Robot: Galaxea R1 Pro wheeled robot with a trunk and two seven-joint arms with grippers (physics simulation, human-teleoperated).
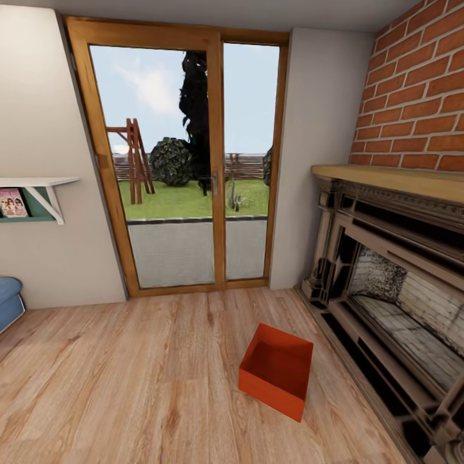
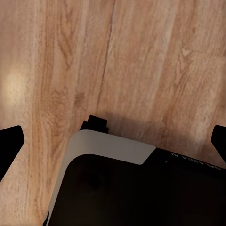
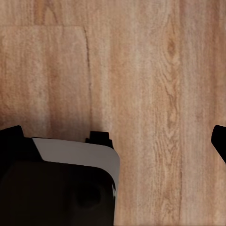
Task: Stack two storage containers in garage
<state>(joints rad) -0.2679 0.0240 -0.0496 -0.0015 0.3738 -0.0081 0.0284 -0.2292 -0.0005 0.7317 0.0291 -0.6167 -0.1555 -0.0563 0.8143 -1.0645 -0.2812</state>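
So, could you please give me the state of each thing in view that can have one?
Storage container: upright, open-top, empty, resting on the wood plank floor beside the fireplace.
Glass door: closed.
Left gripper: open, fingers spread wide, holding nothing, above the plank floor.
Right gripper: open, fingers spread wide, holding nothing.

in both wrist views the robot's base is a black body with rounded corners, capped by a pale grey-white band. faint lettering marks its edge in the left wrist view. the gripper fingertips are black.
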